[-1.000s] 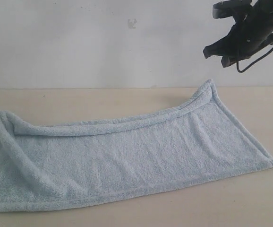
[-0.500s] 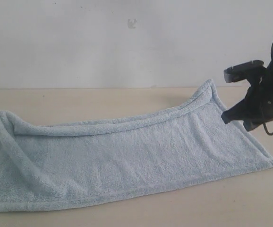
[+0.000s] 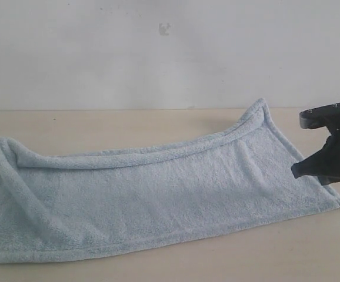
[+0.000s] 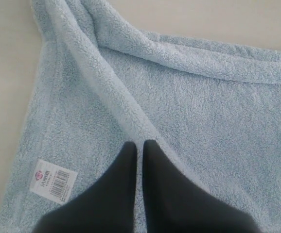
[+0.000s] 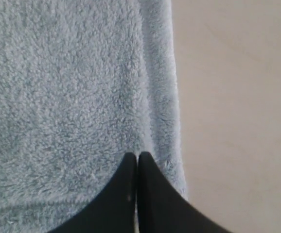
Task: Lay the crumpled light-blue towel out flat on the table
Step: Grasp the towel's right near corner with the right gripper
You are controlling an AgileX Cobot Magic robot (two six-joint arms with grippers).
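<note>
Looking at the towel [image 3: 158, 200]: laid out long on the table [image 3: 129, 126], but only half opened. Folded over itself along the far side, hence the thick rolled ridge [image 3: 129, 158] there, and bunched into a second fold at the left end. Probably doubled for one reason: far half not yet pulled out from under.

Hovering low over the right end of the towel, the right gripper [image 3: 295, 171], fingers pressed together to a hairline gap and holding nothing. Pointed, in the right wrist view, at the hemmed border [image 5: 162, 97] close to the near corner, most likely placed so in order to press and drag this edge. Cannot tell whether touching the pile or just above it.

At the left end of the towel, out of the exterior view, the left gripper [image 4: 138, 145]: also closed tip to tip, empty, aimed at the diagonal fold [image 4: 106, 94], with the white tag [image 4: 53, 180] just beside. Seemingly positioned to catch the folded layer there.

To judge from this: opening of only the left pair of fingers needed first, then gripping of the upper layer and drawing it away from the ridge. Risk of pinching both layers together, thick pile hiding the edge.
</note>
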